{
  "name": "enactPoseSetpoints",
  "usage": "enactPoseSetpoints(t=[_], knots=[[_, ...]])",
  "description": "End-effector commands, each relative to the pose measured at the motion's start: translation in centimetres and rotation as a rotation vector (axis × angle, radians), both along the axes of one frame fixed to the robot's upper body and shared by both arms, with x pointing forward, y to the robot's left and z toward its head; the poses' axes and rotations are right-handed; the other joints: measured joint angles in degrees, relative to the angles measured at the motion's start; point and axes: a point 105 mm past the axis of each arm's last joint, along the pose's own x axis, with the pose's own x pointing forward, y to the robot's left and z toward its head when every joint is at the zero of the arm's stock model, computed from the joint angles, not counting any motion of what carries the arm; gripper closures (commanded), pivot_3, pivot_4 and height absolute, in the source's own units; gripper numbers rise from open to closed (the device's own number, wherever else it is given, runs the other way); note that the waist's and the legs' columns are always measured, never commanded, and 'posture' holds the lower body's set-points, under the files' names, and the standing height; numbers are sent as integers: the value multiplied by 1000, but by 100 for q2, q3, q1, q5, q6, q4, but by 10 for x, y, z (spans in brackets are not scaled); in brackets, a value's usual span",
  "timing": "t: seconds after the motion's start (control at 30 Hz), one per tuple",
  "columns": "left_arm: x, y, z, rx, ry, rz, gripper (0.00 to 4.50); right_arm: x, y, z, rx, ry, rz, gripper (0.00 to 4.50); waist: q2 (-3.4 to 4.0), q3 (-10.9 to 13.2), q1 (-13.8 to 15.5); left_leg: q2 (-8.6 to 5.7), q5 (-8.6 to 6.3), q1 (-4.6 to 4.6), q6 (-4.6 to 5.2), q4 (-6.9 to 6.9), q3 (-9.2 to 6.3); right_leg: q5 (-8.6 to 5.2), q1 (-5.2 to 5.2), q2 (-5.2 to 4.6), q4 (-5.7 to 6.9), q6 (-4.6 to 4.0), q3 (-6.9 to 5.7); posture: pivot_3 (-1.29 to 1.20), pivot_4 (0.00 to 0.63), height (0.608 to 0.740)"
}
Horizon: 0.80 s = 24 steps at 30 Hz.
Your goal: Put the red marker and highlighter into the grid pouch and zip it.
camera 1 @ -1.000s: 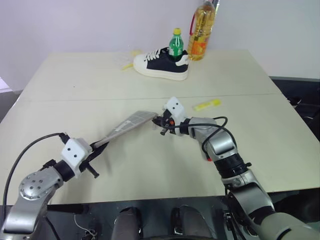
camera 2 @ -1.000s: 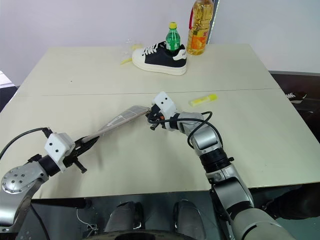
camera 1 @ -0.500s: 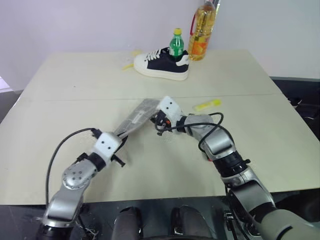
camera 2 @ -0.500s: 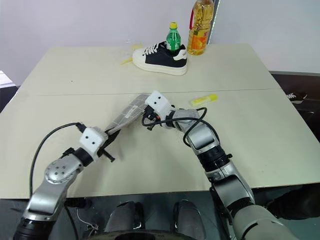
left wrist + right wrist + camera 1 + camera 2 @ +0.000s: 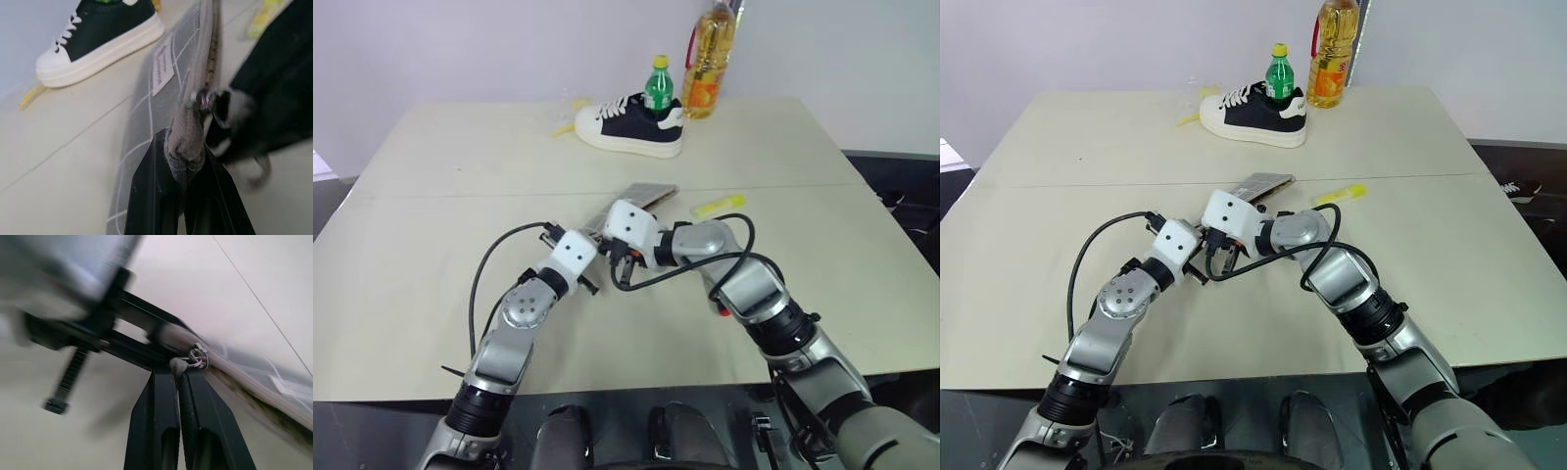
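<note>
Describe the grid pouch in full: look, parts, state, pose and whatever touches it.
The grid pouch is flat grey fabric with white grid lines, a small white label and a zipper along one edge. It hangs tilted above the table, clear of it. The left gripper is shut on its near end; the right gripper pinches the zipper pull.

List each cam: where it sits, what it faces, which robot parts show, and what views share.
Left/right eye: head, looking down over the beige table; both arms meet at the flat grey grid-lined fabric pouch.
Left wrist: looks along the left claw, clamped on the pouch's end.
Right wrist: looks along the right claw, pinching the zipper pull.
Shared: pouch everywhere; black-and-white sneaker in eyes and left wrist.
</note>
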Motion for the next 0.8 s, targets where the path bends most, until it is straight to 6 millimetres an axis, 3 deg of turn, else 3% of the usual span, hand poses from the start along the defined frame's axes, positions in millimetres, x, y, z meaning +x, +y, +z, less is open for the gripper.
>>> enactPoseSetpoints(t=[0.03, 0.13, 0.23, 0.5, 0.53, 0.57, 0.63, 0.8], knots=[[0, -1, 6, 1, -32, -2, 4500, -16, 8, 17, 45, -18, 94, 3597, 0, 0, -4, 0, 0, 0, 0, 0, 0, 0, 0, 0, 0, 0, 0, 0, 150, 705], [-1, 6, 8, 5, -45, 13, 4500, -14, -6, 22, 36, -36, 104, 2124, 0, 0, 0, 1, 0, 0, 0, 0, -2, 0, 0, 1, 0, 0, -1, 0, 150, 705], [-6, 14, 9, 19, -56, 12, 4500, -3, -34, 27, 32, -48, 51, 675, 0, 0, 6, 0, 0, 0, 1, 2, -2, 0, 3, -1, -4, 0, -2, 0, 150, 705], [-15, 41, 15, 24, -95, 53, 4500, 47, -131, 41, 129, 63, -444, 675, 3, 2, 6, 1, 0, 1, 0, 0, -2, 0, 3, -3, -3, -1, -4, 0, 150, 705], [-15, 40, 16, 17, -99, 40, 4500, 49, -146, 38, 137, 110, -531, 405, 3, 3, 7, 1, 0, 1, 1, 0, -2, 0, 3, -4, -4, -1, -4, 0, 150, 705], [-15, 40, 16, 14, -99, 31, 4500, 48, -158, 34, 138, 155, -597, 105, 3, 2, 7, 1, 0, 1, 1, -2, -2, 0, 2, -5, -4, -1, -4, 0, 150, 705], [-14, 39, 16, 15, -97, 15, 4500, 42, -172, 27, 123, 206, -675, 12, 5, 3, 10, 1, 0, 1, 1, -3, -2, 0, 2, -6, -4, -1, -4, 0, 150, 705], [-8, 29, 13, 23, -93, -41, 4500, 10, -179, 8, 33, 319, -743, 12, 7, 4, 20, -2, -1, -1, 1, -4, -4, 0, 2, -14, -7, -1, -9, 0, 150, 705]])
